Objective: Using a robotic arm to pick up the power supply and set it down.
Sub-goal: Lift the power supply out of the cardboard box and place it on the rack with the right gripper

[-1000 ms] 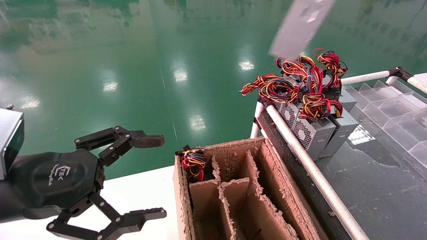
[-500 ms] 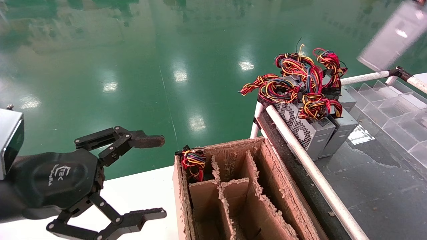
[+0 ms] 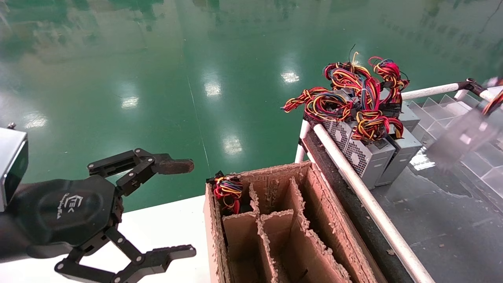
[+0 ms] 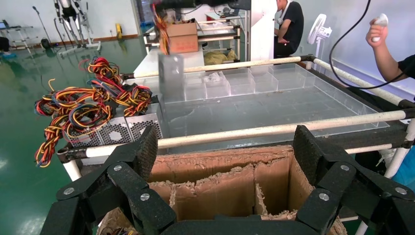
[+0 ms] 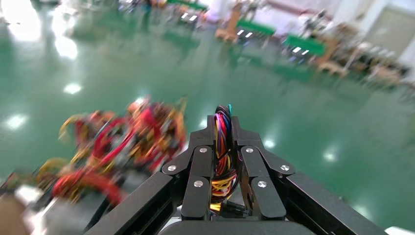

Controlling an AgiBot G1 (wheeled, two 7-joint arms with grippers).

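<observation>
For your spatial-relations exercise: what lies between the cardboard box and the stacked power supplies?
In the head view, a white rail along a dark frame edge runs between the cardboard box and the stacked power supplies. The left wrist view shows the same.

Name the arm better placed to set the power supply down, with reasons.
Right. The right gripper is shut on the wires of the power supply, hanging over the clear tray. The left gripper hangs open and empty beside the cardboard box.

Glossy green floor [image 3: 157, 78]; brown cardboard box [image 3: 275, 220] with ragged dividers; grey power supplies [image 3: 369, 157] with perforated grilles and red, yellow and black wires [image 3: 353, 98]; white rail [image 3: 365, 196]; black left gripper [image 3: 173, 208] with brown pad [image 3: 177, 166].
</observation>
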